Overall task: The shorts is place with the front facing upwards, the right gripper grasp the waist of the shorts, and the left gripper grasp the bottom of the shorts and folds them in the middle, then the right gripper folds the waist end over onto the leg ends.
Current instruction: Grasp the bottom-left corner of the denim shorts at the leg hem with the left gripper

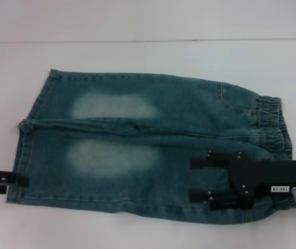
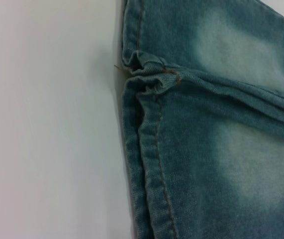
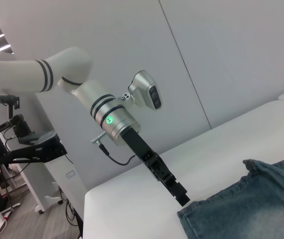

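- We see one table (image 1: 137, 57), white, and on it one pair of shorts (image 1: 153, 150) spread flat, taking up most of the middle of the head view.
- The shorts run long-ways from 9 o'clock to 3 o'clock: the hems (image 1: 26, 150) lie at 9 o'clock, the gathered waistband (image 1: 275, 122) at 3 o'clock. We judge the first fold must run along this axis, near edge carried over toward 12 o'clock.
- We count two legs, lying side by side with a rumpled seam between them, and two pale faded patches (image 1: 114, 106), one on each leg.
- We count two claws. The right claw (image 1: 199, 179) sits over the near leg at about 4 o'clock, its body reaching in from the waist side and its two fingers pointing toward 9 o'clock. The fingers stand well apart and hold nothing; the waistband lies behind them, toward 3 o'clock, so we judge this arm is the nearer one to the waist.
- The left claw (image 1: 13, 180) comes in at 8 o'clock, its tip just at the near leg's hem corner. In the right wrist view the left claw (image 3: 180, 198) hangs just above that corner of denim. Its fingers are spread; we cannot tell whether it touches the cloth.
- The left wrist view shows the stitched hems (image 2: 149, 164) close below, with the bunched join between the two legs.
- We judge neither end is gripped yet, so the first fold has not begun.
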You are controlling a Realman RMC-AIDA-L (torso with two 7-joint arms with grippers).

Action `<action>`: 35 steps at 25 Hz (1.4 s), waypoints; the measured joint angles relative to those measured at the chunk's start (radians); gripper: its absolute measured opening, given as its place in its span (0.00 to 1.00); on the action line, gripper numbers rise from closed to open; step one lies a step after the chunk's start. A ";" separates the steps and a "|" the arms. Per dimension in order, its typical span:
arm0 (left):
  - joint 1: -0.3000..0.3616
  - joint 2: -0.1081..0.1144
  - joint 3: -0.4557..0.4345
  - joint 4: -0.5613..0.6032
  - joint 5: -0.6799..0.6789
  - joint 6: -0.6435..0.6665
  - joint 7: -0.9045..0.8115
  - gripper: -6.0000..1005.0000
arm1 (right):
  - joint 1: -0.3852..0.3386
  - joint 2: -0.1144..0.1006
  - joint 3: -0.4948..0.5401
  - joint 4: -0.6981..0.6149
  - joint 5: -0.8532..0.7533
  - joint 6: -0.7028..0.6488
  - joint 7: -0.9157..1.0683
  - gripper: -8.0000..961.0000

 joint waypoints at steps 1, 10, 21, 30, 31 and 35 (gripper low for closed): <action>0.000 -0.001 0.000 -0.001 0.001 -0.001 0.000 0.87 | 0.000 0.000 0.001 0.000 0.000 0.000 0.001 0.93; -0.003 -0.011 0.029 -0.004 0.005 -0.008 0.002 0.87 | 0.000 0.000 0.006 0.001 0.000 0.000 0.003 0.93; -0.020 -0.032 0.039 0.001 0.006 -0.006 0.006 0.87 | 0.001 0.000 0.007 0.003 0.000 0.002 0.000 0.93; -0.021 -0.034 0.038 0.006 0.000 -0.010 0.049 0.75 | 0.002 0.000 0.007 0.003 0.000 0.002 -0.001 0.93; -0.021 -0.035 0.038 0.005 0.001 -0.010 0.057 0.72 | 0.002 0.000 0.007 0.003 0.000 0.002 -0.001 0.93; -0.022 -0.035 0.040 0.002 -0.001 -0.009 0.059 0.59 | 0.003 0.000 0.007 0.003 0.001 0.001 0.000 0.93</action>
